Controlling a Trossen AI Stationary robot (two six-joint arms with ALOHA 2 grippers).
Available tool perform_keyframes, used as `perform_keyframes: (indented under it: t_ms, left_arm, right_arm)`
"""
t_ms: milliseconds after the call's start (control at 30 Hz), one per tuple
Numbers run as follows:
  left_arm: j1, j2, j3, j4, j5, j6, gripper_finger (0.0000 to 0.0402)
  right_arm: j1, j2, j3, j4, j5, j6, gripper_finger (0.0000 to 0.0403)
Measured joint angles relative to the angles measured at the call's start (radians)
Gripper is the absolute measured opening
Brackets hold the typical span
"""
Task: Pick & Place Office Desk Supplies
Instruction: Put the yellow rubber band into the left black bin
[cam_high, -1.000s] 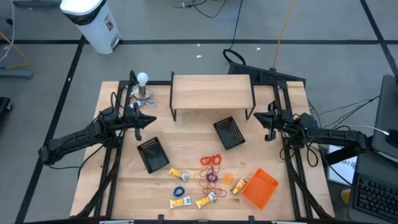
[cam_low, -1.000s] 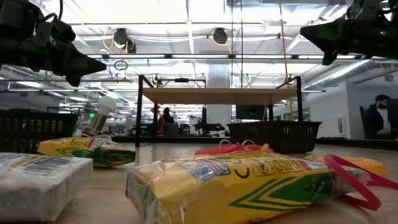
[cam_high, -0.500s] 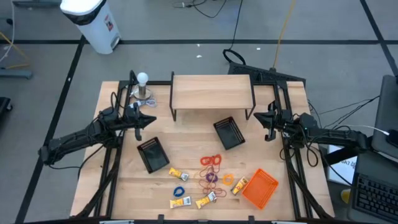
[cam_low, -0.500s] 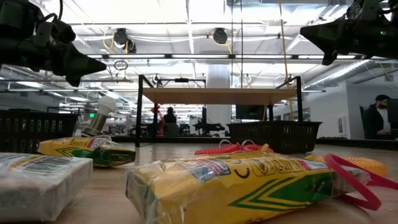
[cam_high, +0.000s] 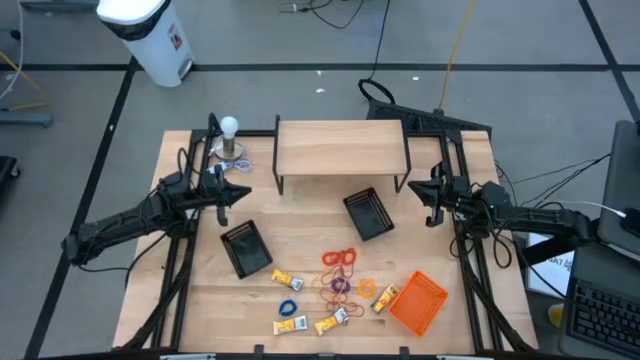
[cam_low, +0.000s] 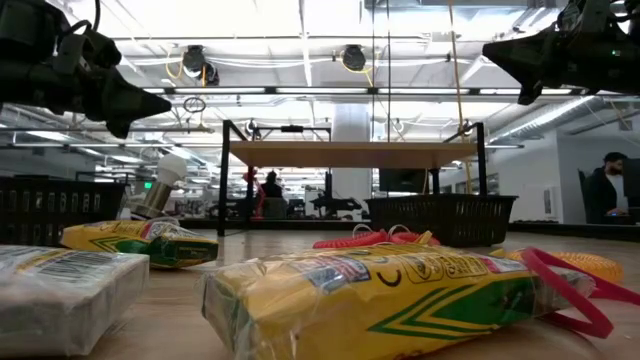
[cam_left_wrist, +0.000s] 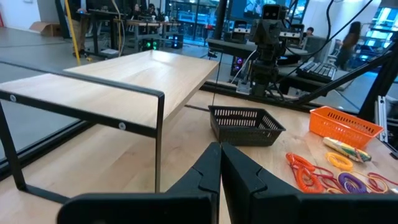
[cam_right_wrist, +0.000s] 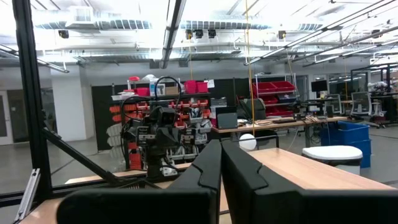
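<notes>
Your left end effector (cam_high: 237, 190) hangs above the counter (cam_high: 310, 245) near its left edge, just beside the left end of the wooden shelf (cam_high: 341, 147), and its two fingers are pressed together with nothing between them. Your right end effector (cam_high: 420, 190) hangs in the mirror spot by the shelf's right end, fingers likewise pressed together and empty.

The supplies all lie toward the front of the counter, well apart from both end effectors. The red rubber bands (cam_high: 340, 258) sit in a tangle near the front-middle, with the purple rubber band (cam_high: 338, 287) just in front of them and an orange rubber band (cam_high: 367, 288) beside that. The blue rubber band (cam_high: 289, 308) lies farther left. You have yellow-and-white packets scattered around them: one packet (cam_high: 287, 279) near the left black mesh tray (cam_high: 245, 247), two more (cam_high: 291, 325) at the front edge, and one (cam_high: 386, 297) touching the orange tray (cam_high: 419, 301), which sits at an angle at front right. A second black mesh tray (cam_high: 367, 214) stands just in front of the shelf's right half. In the low view a packet (cam_low: 385, 288) fills the foreground, lying flat.
</notes>
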Motion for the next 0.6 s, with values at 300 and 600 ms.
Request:
perform_keyframes:
  t_ms: [300,600]
  left_arm:
    - [0.0,0.0,0.0,0.023,0.0,-0.019,0.001]
    - [0.0,0.0,0.0,0.048,-0.002,-0.108,0.001]
  right_arm:
    - [0.0,0.0,0.0,0.0,0.0,0.034,0.0004]
    - [0.0,0.0,0.0,-0.001,0.001,-0.105,0.0004]
